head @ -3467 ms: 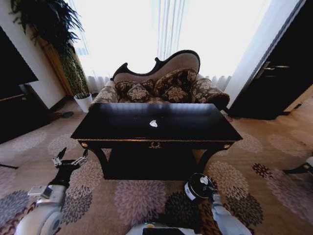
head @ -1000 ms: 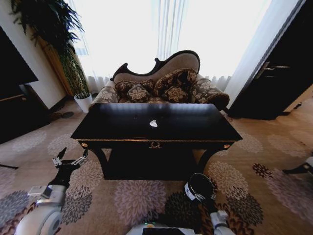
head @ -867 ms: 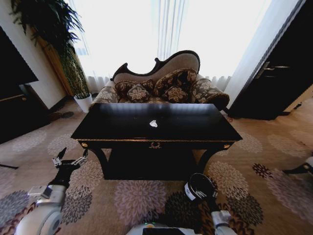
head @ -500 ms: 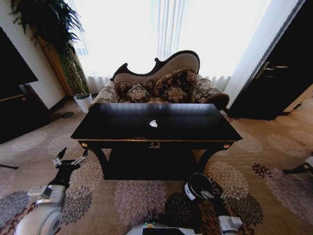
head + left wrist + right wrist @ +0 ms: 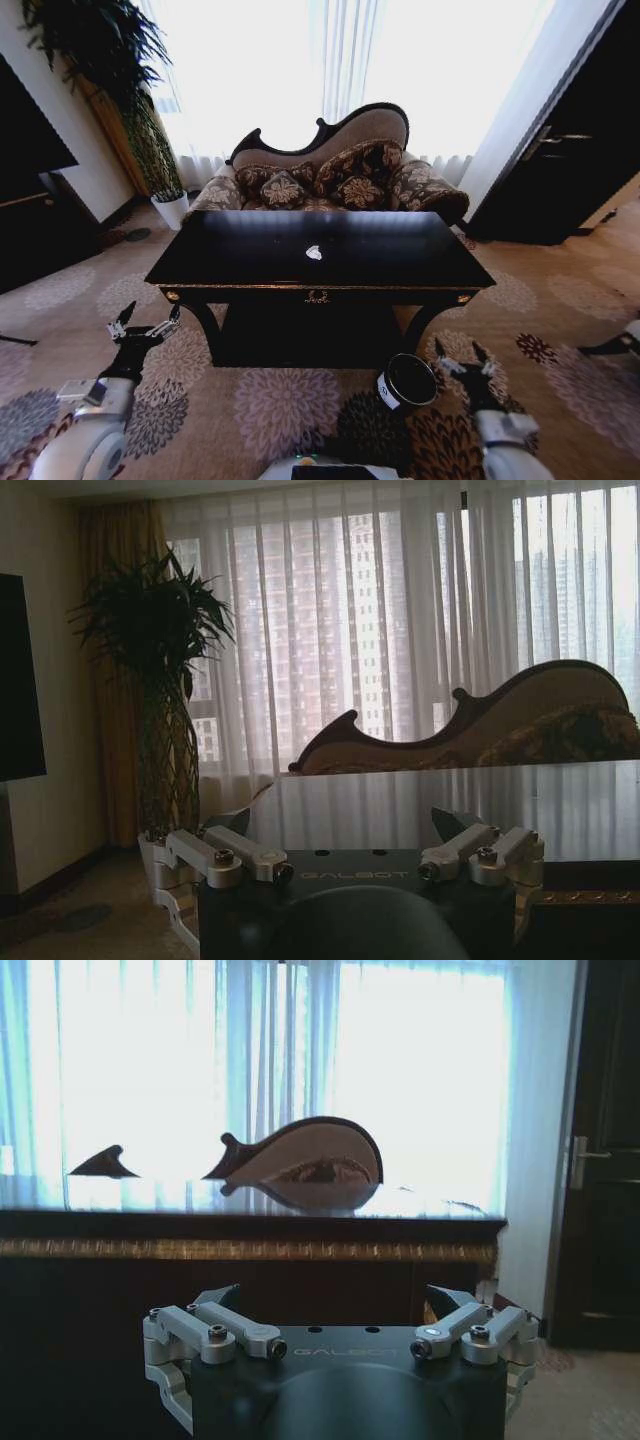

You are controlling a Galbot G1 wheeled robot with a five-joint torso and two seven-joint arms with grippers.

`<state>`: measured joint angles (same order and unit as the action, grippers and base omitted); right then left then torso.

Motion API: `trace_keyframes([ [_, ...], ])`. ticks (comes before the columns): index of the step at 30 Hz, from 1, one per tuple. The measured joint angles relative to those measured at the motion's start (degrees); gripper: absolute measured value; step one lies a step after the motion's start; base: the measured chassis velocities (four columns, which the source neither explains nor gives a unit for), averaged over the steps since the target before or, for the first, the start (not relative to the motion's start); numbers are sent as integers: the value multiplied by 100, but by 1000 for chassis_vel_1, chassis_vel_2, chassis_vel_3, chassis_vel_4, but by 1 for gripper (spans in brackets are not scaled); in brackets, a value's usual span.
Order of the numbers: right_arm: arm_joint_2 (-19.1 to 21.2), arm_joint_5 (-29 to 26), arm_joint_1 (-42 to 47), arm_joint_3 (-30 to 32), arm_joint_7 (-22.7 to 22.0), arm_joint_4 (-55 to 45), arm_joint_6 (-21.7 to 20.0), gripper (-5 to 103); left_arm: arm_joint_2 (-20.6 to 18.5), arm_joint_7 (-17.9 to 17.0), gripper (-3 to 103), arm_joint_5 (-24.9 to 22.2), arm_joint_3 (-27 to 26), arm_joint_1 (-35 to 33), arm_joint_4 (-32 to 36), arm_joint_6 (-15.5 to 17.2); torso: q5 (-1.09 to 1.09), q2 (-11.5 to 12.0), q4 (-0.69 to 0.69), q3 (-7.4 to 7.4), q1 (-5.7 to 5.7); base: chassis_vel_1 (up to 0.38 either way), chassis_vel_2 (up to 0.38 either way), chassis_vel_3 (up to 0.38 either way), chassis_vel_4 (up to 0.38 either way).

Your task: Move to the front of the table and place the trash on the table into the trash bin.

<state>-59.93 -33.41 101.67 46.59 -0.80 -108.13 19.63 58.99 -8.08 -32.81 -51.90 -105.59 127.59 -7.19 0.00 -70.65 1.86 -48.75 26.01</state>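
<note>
The robot faces the long front rail of the table (image 5: 400, 262), close enough that both arms are held in front of it, which suits a reach onto the top from this side. The right gripper (image 5: 462, 357) is held with its fingers spread wide and nothing between them, just beside the trash bin (image 5: 408, 381), which stands on the carpet (image 5: 280, 405) to that gripper's inner side, in front of the table's right leg. Empty and beside the bin's open mouth, this gripper looks, as a judgement, free for another pick. In the right wrist view the gripper (image 5: 338, 1305) sits below the level of the table top, pointing at the gilded front rail, so it would have to rise before it could reach anything on the surface. One white crumpled piece of trash (image 5: 314, 253) lies near the middle of the glossy top, well ahead of both grippers and a little nearer the right one. The left gripper (image 5: 147, 325) is also spread wide and empty, above table-top height beside the table's left front corner, apparently waiting. The bin's place on the floor near the right arm keeps the carry from table to bin short.
</note>
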Motion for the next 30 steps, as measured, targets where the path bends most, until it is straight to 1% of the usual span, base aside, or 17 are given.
trace_keyframes([
  [3, 114, -108, -17, 48, -2, -88, -110, 100, 0, 0, 100, 0, 0, 0, 0, 0, 0, 0, 0, 0, 0, 0, 0, 0, 0],
  [5, 369, -392, -125, 120, -4, -301, -357, 100, 0, 0, 100, 0, 0, 0, 0, 0, 1, 0, -1, 0, 0, 0, 0, 0, 0],
  [7, 427, -479, -139, 133, -5, -365, -425, 100, 0, 0, 100, 0, 0, 0, 0, 0, 1, 0, -1, 0, 0, 0, 0, 0, 0],
  [11, 771, -1079, -363, 149, -45, -727, -894, 100, 0, 0, 100, 0, 0, 0, 0, 0, -1, 0, 0, 0, 0, 0, 0, 0, 0],
  [12, 771, -1079, -363, 149, -45, -727, -894, 100, 0, 0, 100, 0, 0, 0, 0, 0, -1, 0, 0, 0, 0, 0, 0, 0, 0],
  [14, 896, -1210, -537, 87, -57, -783, -1047, 100, 0, 0, 100, 0, 0, 0, 0, 0, -1, 0, 0, 0, 0, 0, 0, 0, 0],
  [16, 1140, -1230, -921, -129, -85, -787, -1227, 100, 0, 0, 100, 0, 0, 0, 0, 0, 0, 0, 0, 0, 0, 0, 0, 0, 0],
  [19, 1261, -1196, -1147, -274, -113, -782, -1347, 100, 0, 0, 100, 0, 0, 0, 0, 0, -1, 0, 0, -1, 0, 0, 0, 0, 0],
  [20, 1386, -1170, -1426, -483, -163, -784, -1514, 100, 0, 0, 100, 0, 0, 0, 0, 0, 0, 0, 0, -1, 0, 0, 0, 0, 0],
  [22, 1537, -1116, -1751, -768, -196, -771, -1678, 100, 0, 0, 100, 0, 0, 0, 0, 0, -1, 0, -1, 0, 0, 0, 0, 0, 0],
  [23, 1537, -1116, -1751, -768, -196, -771, -1678, 100, 0, 0, 100, 0, 0, 0, 0, 0, -1, 0, -1, 0, 0, 0, 0, 0, 0],
  [26, 1772, -1095, -2137, -1133, -220, -723, -1892, 100, 0, 0, 100, 0, 0, 0, 0, 0, -1, 0, -1, -1, 0, 0, 0, 0, 0],
  [27, 1772, -1095, -2137, -1133, -220, -723, -1892, 100, 0, 0, 100, 0, 0, 0, 0, 0, -1, 0, -1, -1, 0, 0, 0, 0, 0],
  [28, 1857, -1136, -2246, -1228, -226, -721, -1981, 100, 0, 0, 100, 0, 0, 0, 0, 0, -1, 0, -1, -1, 0, 0, 0, 0, 0],
  [30, 2100, -1459, -2529, -1442, -286, -769, -2283, 100, 0, 0, 100, 0, 0, 0, 0, 0, -1, 0, 0, -1, 0, 0, 0, 0, 0],
])
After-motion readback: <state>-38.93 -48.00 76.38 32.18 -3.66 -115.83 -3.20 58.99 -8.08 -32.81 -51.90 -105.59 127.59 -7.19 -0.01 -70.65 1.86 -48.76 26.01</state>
